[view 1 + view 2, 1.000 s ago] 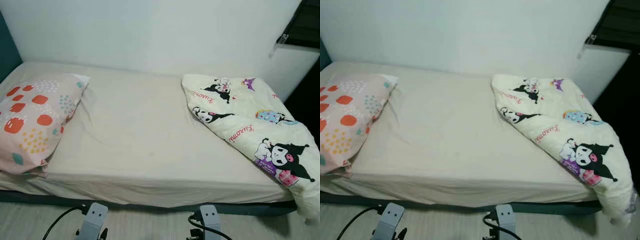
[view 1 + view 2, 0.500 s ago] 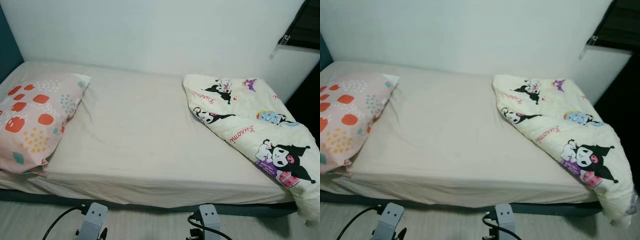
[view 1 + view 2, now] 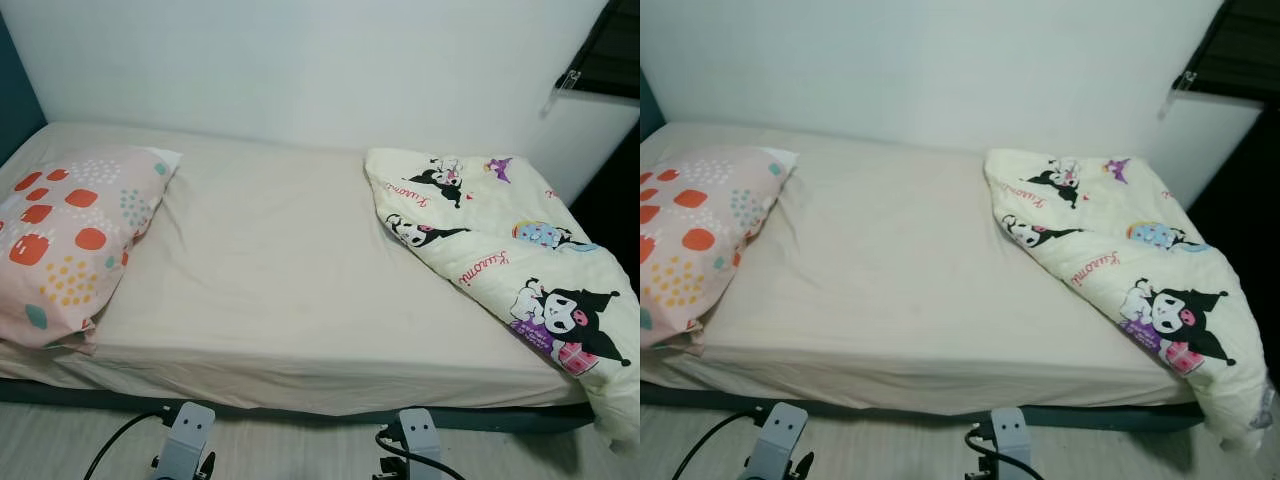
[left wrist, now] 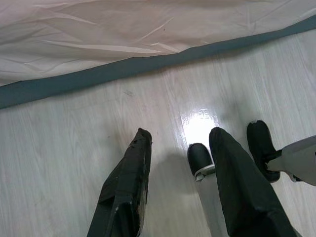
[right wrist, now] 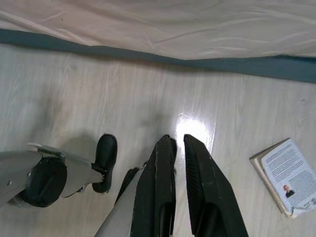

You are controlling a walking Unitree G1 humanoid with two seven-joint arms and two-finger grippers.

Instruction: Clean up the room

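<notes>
A bed (image 3: 280, 290) with a cream sheet stands against the white wall. A pink pillow (image 3: 65, 235) with red and yellow spots lies at its left end. A cream quilt (image 3: 510, 270) printed with cartoon characters is bunched at the right end and hangs over the corner. Both arms hang low in front of the bed, above the floor. In the left wrist view my left gripper (image 4: 180, 136) is open with nothing between its fingers. In the right wrist view my right gripper (image 5: 178, 139) is shut and holds nothing.
A small book (image 5: 286, 175) lies on the pale wood floor near my right gripper. The bed's dark base (image 3: 300, 412) runs along the floor just ahead. My black feet (image 4: 200, 158) stand below the grippers. A dark opening (image 3: 615, 60) is at the far right.
The head view has shifted very slightly; the bed, pillow, quilt and both arms have stayed where they were.
</notes>
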